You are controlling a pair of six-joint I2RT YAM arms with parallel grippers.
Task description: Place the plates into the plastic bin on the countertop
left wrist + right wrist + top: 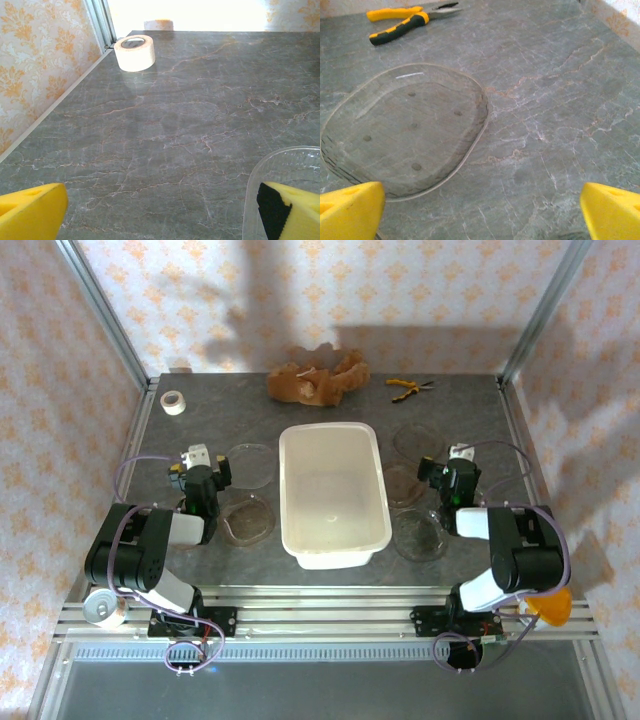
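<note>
1. Logging surfaces first: the countertop [190,115] is dark grey and stone-look with pale veins, flat and slightly glossy. Aluminium rails edge it.
2. The plastic bin [330,428] is a white translucent rectangular tub with rounded corners and a rolled rim. It stands mid-counter between the two arms, and inside we see plain white floor and walls.
3. The rear-left plate [250,465] and front-left plate [246,520] lie left of the bin. The rear-right plate [418,440], middle-right plate [403,485] and front-right plate [420,535] lie right of it. All five are thin, clear, faintly brown, shallow and round to rounded-square, and they rest flat on the stone outside the bin. Glass or plastic, we can't tell.
4. The left gripper [160,215] has yellow foam-like fingertips, with a black pad on its right one. Its jaws are wide apart and hold nothing. The rear-left plate's rim runs just beside its right finger; contact we can't tell.
5. The right gripper [480,212] also has yellow tips, spread wide and gripping nothing. The rear-right plate lies ahead and to its left, with small dark spots showing on the plate floor.
6. Other items:
   - A white tape roll [134,52] sits at the far-left corner.
   - Pliers [405,20] with yellow-and-black handles lie beyond the rear-right plate.
   - A brown crumpled lump [318,377] sits behind the bin.
</note>
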